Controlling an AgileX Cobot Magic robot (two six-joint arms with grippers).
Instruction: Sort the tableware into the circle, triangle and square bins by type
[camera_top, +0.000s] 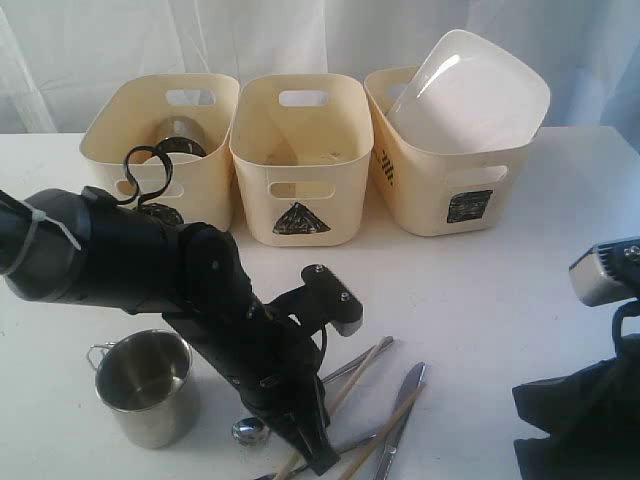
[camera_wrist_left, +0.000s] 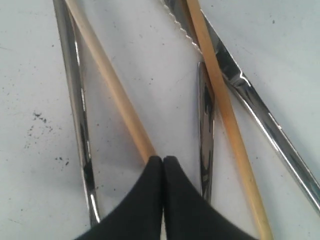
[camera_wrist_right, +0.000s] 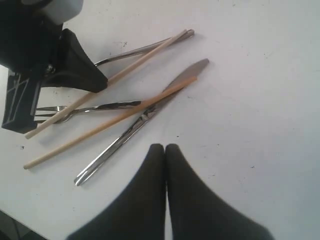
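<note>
My left gripper (camera_wrist_left: 163, 157) is down at the table's front edge, shut on a wooden chopstick (camera_wrist_left: 112, 85) that runs in between its fingers; the exterior view shows it there too (camera_top: 325, 462). The second chopstick (camera_wrist_left: 222, 100) lies across the steel knife (camera_wrist_left: 250, 95) and the fork (camera_wrist_right: 85, 109). The spoon handle (camera_wrist_left: 75, 100) lies beside them. A steel mug (camera_top: 148, 385) stands to the left of the arm. My right gripper (camera_wrist_right: 165, 146) is shut and empty, just short of the knife (camera_wrist_right: 145, 115). The white square plate (camera_top: 470, 95) leans in the square bin (camera_top: 450, 190).
Three cream bins stand in a row at the back: the circle bin (camera_top: 160, 150) with a steel mug (camera_top: 180, 135) inside, the triangle bin (camera_top: 300, 160), then the square one. A black cable (camera_top: 140, 170) loops before the circle bin. The right arm's camera (camera_top: 605, 270) sits at the right edge.
</note>
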